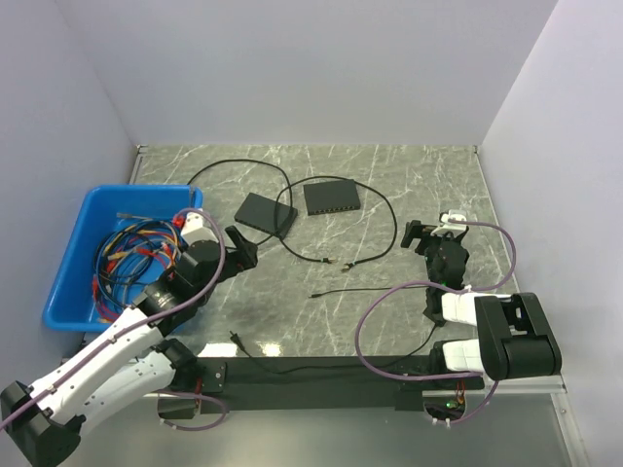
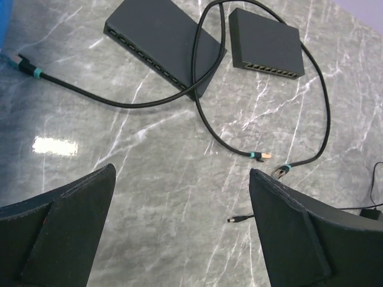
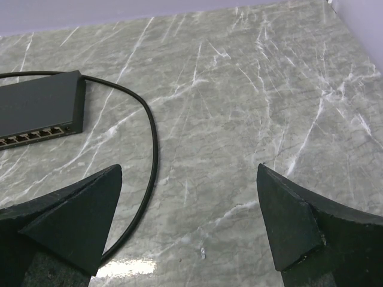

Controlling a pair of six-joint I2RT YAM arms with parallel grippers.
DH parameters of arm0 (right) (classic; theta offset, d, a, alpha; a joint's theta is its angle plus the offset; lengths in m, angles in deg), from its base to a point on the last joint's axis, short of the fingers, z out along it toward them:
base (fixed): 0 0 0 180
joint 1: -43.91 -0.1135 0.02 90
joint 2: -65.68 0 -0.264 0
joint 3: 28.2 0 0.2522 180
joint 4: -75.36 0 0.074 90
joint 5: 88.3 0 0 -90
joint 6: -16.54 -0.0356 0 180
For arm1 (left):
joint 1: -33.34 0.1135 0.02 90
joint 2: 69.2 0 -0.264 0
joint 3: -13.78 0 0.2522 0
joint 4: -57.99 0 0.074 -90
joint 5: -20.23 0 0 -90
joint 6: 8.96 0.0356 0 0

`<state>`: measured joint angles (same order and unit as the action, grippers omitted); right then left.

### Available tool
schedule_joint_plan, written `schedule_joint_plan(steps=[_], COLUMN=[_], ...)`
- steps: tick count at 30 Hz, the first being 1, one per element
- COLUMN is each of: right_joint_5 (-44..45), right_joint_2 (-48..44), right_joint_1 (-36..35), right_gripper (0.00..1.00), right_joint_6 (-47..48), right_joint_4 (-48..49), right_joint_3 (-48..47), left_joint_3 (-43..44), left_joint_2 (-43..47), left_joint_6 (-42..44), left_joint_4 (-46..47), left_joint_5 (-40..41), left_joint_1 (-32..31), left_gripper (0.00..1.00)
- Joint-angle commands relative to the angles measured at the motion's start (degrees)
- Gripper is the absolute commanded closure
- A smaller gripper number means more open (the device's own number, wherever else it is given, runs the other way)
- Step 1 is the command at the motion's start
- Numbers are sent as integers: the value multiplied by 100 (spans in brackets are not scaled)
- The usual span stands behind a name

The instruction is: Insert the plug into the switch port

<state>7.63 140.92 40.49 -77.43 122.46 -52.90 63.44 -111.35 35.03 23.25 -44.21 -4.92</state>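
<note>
Any printing on the 2 black boxes is too small to read. The smaller box, the switch (image 1: 331, 197), lies flat at the far middle of the bench (image 1: 419, 175). Along its near long edge runs 1 row of sockets, 8 as far as the left wrist view lets me count, and the switch port (image 2: 272, 69) is one of these. Just to its left lies the larger slab (image 1: 265, 214), turned at an angle (it too shows a row of sockets along 1 edge).

The plug (image 2: 233, 220), a teal-banded connector on 1 thick black cable, rests on the bench well apart from the switch. It sits between the 2 arms in the top view, and near the inner edge of the left gripper's right-hand finger in the wrist view.

A thick black cable (image 2: 203, 113) loops over the slab and around the switch. 3 teal-banded connector ends (image 2: 261, 156) show in the left wrist view: 2 close together, one of them the plug, and 1 at the far left.

1 blue bin (image 1: 117, 202) at the left holds 1 multicoloured wire bundle (image 1: 131, 258).

The left gripper (image 2: 181, 174) is spread wide with nothing in it, above bare bench. The right gripper (image 3: 189, 173) is likewise spread and grasps nothing.
</note>
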Motion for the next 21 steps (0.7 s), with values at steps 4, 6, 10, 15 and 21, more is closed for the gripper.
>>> schedule_joint_plan(steps=[4, 6, 10, 15, 21], right_joint_5=[13, 13, 4, 13, 13], right_joint_2=[-71, -80, -80, -71, -71], right_joint_1=[26, 26, 26, 26, 26], right_gripper=[0, 0, 0, 0, 0], right_joint_6=[10, 10, 10, 10, 10], right_joint_4=[251, 260, 260, 259, 242], right_joint_3=[-163, -163, -163, -163, -163], left_joint_3=[-30, -179, -364, -365, -172], left_joint_2=[417, 567, 892, 902, 480], left_joint_6=[-320, -302, -250, -170, -258], left_joint_4=[-364, -346, -267, -285, -618], left_joint_5=[870, 1064, 1179, 1258, 1311], left_joint_1=[-514, -638, -788, -858, -850], left_gripper=[0, 1, 1, 0, 0])
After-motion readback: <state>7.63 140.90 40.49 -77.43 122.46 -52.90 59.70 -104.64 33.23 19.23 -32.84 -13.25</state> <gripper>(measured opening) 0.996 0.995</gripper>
